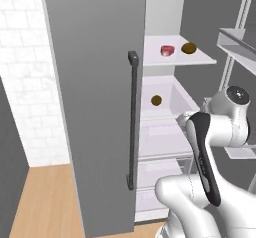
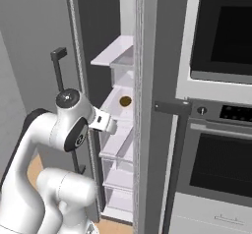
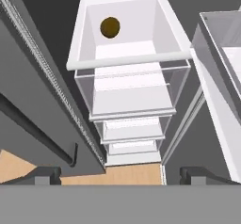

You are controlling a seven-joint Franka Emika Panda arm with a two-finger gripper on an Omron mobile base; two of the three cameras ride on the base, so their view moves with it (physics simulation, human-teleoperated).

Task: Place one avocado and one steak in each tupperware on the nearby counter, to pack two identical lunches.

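Closest to the lens, the gripper (image 3: pixel 115 175) shows its two dark tips far apart at the bottom of the hand view, jaws spread wide and holding nothing. It looks down into the open fridge, past the big grey fridge door (image 1: pixel 95 107) with its long dark handle (image 1: pixel 132 119).

Largest risk, as I judge it: the arm (image 1: pixel 205 157) works in the narrow gap between that door and the fridge body, so a wide swing could knock the door or snag the handle.

Next, the white shelf tub (image 3: pixel 75 49) has tall walls; a slanted descent could catch a fingertip on its rim.

Smaller still, one avocado (image 3: pixel 109 27) sits near the tub's back corner. It is round, so an off-centre pinch could send it rolling away.

On the upper shelf (image 1: pixel 200 59), a steak (image 1: pixel 167 50) and a second avocado (image 1: pixel 188 48) lie near each other; reaching for one might nudge the other.
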